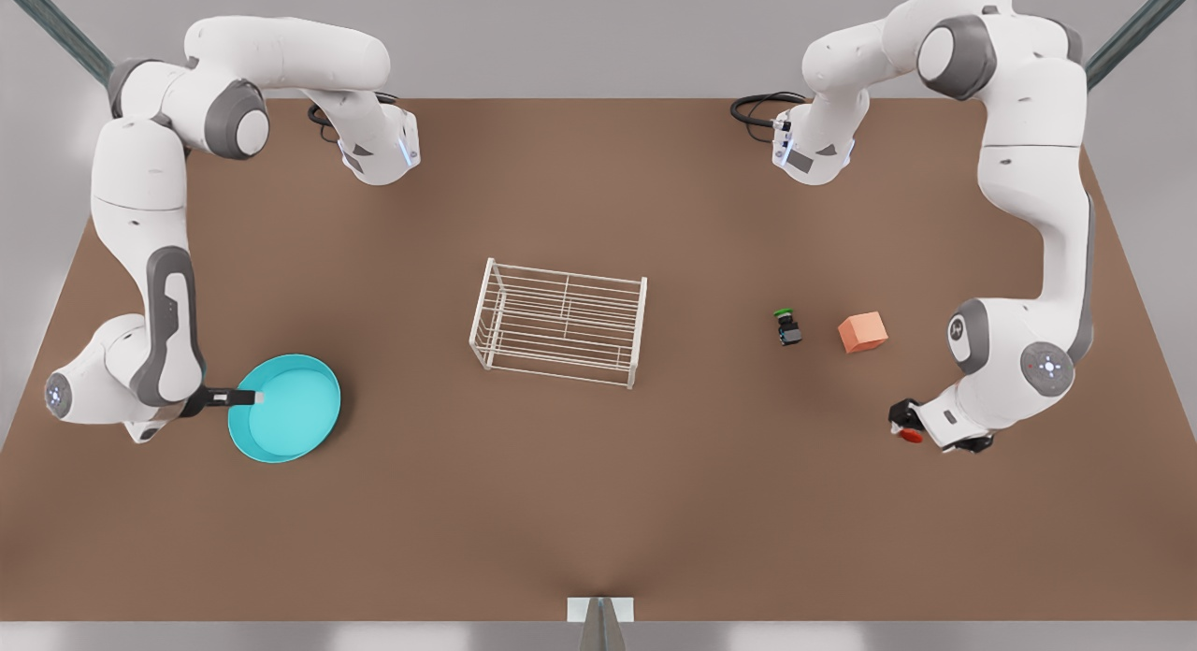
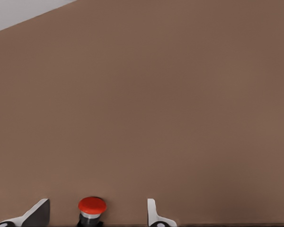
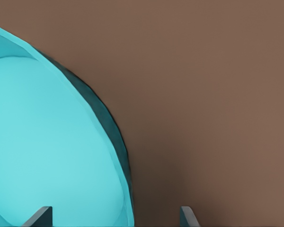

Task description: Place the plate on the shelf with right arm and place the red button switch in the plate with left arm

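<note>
Brown worktop [image 1: 598,501] stretches bare at the camera's edge, well in front of the small white wire-rod shelf [image 1: 559,322], the landmark for what follows.

The right pincer [image 3: 116,216] is released, its fingers straddling the rim of the round, shallow turquoise plate [image 1: 285,408]; one finger lies over the plate's floor, the other over the worktop outside. That plate rests on the worktop well off the shelf, toward the front view's left and nearer the camera. In the front view the right pincer [image 1: 245,397] reaches in over the rim on the side away from the shelf.

The left pincer [image 2: 98,215] is also released, with the tiny black red-capped button switch [image 2: 91,208] between its fingers but closer to one of them. This switch [image 1: 905,426] sits far from the shelf on the front view's right, with a green-capped switch [image 1: 787,325] and an orange cube [image 1: 862,332] between it and the shelf.

Risks, as I judge them: a grip on a thin rim alone may let the plate tilt or slip during the lift and catch the shelf's bars. The off-centre switch may be pushed aside or twist as the fingers shut.
</note>
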Robot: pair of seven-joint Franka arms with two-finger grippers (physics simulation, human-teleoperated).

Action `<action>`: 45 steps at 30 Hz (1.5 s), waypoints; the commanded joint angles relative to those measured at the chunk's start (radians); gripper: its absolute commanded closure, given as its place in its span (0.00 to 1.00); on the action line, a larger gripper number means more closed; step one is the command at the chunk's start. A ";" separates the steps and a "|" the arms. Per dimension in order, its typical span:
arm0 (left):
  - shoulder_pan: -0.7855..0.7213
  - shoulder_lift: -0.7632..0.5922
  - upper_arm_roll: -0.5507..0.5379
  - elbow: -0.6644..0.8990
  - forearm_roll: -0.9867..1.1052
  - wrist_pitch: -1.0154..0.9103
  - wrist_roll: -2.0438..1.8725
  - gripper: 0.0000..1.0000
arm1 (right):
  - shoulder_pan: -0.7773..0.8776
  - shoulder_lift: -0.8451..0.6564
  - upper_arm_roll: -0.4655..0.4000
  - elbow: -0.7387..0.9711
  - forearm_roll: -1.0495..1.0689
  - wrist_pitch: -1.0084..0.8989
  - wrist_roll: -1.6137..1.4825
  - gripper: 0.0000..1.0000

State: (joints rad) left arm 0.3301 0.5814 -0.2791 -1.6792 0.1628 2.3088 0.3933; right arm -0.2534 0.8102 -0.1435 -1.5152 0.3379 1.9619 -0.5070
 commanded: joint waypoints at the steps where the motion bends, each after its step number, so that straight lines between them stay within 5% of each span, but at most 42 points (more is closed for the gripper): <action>1: 0.027 0.003 0.000 -0.027 0.001 0.061 0.292 0.00 | -0.003 0.001 -0.001 -0.010 0.070 0.017 -0.265 0.00; 5: 0.044 0.003 0.000 -0.057 0.000 0.103 0.300 0.00 | -0.004 -0.017 -0.001 -0.033 0.089 0.029 -0.285 0.00; 6: 0.043 0.005 0.000 -0.062 0.001 0.116 0.300 0.00 | -0.003 -0.017 -0.001 -0.033 0.089 0.031 -0.285 0.08; 8: 0.038 0.009 0.000 -0.073 0.003 0.139 0.297 0.00 | -0.003 -0.017 -0.001 -0.033 0.089 0.031 -0.285 0.45; 12: 0.047 0.008 0.001 -0.097 0.004 0.141 0.302 0.00 | -0.003 -0.017 0.001 -0.033 0.087 0.032 -0.283 0.65; 25: 0.089 0.049 0.017 -0.149 0.012 0.179 0.305 0.00 | -0.003 -0.031 0.001 -0.033 0.086 0.031 -0.269 0.76; 45: 0.093 0.078 0.024 -0.162 0.098 0.196 0.303 0.00 | 0.174 -0.315 0.002 -0.031 0.029 -0.141 -0.035 0.76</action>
State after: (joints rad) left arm 0.4228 0.6591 -0.2534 -1.8410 0.2578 2.4990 0.6779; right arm -0.0920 0.5077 -0.1411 -1.5466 0.3890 1.8773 -0.6857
